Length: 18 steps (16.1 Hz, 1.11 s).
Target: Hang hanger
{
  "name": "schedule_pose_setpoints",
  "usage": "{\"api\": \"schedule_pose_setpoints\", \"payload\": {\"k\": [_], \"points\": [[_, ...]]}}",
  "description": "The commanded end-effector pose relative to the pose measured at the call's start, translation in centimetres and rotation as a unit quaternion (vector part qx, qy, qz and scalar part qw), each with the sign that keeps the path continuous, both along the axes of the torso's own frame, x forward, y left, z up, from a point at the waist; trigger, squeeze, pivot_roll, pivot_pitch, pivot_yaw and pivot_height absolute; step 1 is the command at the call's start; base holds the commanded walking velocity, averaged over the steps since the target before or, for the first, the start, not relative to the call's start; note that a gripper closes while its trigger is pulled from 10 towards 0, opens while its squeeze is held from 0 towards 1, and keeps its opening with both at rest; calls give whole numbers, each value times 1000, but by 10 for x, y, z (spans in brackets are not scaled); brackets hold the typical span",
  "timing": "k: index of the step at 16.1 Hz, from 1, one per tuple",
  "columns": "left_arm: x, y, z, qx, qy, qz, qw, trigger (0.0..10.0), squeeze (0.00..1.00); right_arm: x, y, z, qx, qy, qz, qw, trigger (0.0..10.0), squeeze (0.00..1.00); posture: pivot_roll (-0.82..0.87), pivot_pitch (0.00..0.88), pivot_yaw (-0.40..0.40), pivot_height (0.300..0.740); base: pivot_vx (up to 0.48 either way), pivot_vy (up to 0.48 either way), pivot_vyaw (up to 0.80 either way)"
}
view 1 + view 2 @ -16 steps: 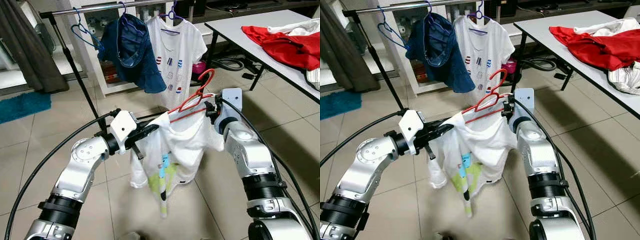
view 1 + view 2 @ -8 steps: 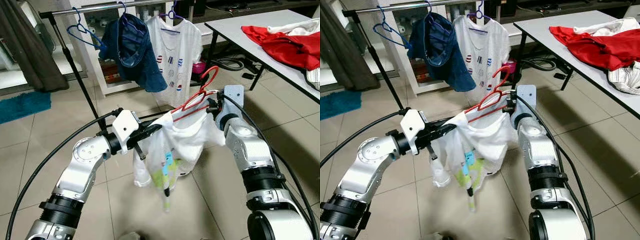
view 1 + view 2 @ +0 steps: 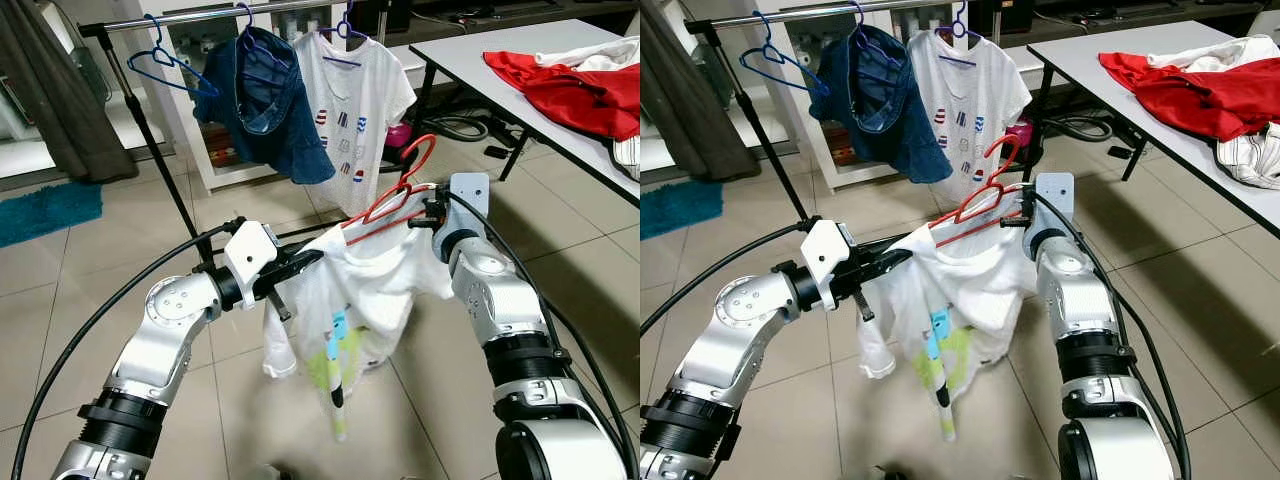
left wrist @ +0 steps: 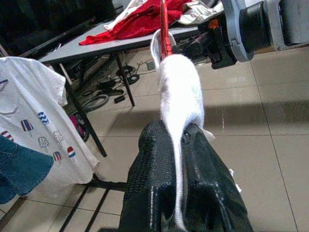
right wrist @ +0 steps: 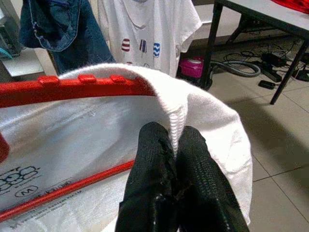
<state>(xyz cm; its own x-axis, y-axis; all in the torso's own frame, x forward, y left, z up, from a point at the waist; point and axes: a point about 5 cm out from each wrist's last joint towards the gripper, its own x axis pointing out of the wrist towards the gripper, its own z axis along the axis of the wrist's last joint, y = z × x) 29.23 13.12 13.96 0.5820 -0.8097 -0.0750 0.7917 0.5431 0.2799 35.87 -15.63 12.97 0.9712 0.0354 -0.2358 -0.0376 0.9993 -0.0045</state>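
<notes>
Held up between the two silver arms, in front of the clothes rail, is a white T-shirt with a green and blue print [image 3: 345, 300] draped over a red plastic hanger [image 3: 395, 195], whose hook points up and is well short of the metal clothes rail [image 3: 200, 17] behind it. The left gripper [image 3: 300, 262] pinches one shoulder of the shirt and the right gripper [image 3: 425, 215] the neckline, so the garment sags between them over the tiled floor [image 3: 60, 290]. The left wrist view adds what the head views cannot: its two black fingers [image 4: 154, 179] are closed tight on a narrow fold of white cloth, with the red hanger edge running away towards the other arm. The right wrist view shows its black fingers [image 5: 154, 169] likewise pressed together on the ribbed white neckline, just under the hanger's notched red shoulder bar, and a neck label inside the shirt with an "M" in an oval; the line above it is too small to read. On the rail hang an empty blue hanger [image 3: 165, 62], a dark blue denim garment [image 3: 265, 100] and a white T-shirt printed with small ice lollies [image 3: 352, 100]. To the right, a grey table [image 3: 500, 70] carries a crumpled red cloth [image 3: 575, 85].
</notes>
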Motion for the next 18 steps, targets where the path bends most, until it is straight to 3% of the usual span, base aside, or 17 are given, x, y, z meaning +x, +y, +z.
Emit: {"api": "schedule_pose_setpoints", "payload": {"k": [1,7,9,15,17,18], "points": [[-1,0,7,-3,-14,-7,1000,0,0,1,-1,1,4,-3,-3,1000,0,0,-124,0,56,740,0,0,0],[2,4,4,16,-12,8,1000,0,0,-1,0,2,9,-11,9,1000,0,0,-125,0,57,740,0,0,0],[5,9,-2,36,-4,29,999,0,0,-8,11,8,33,-34,49,998,0,0,-125,0,56,740,0,0,0],[8,15,-8,62,3,53,997,0,0,-31,31,12,26,-46,117,992,0,0,-133,0,59,740,0,0,0],[10,15,-9,61,3,57,997,0,0,-42,39,6,3,-27,145,989,0,0,-138,0,62,740,0,0,0],[10,14,-8,57,1,55,997,0,0,-44,38,-1,-11,-5,144,989,3255,0,-139,0,64,740,0,0,0]]}}
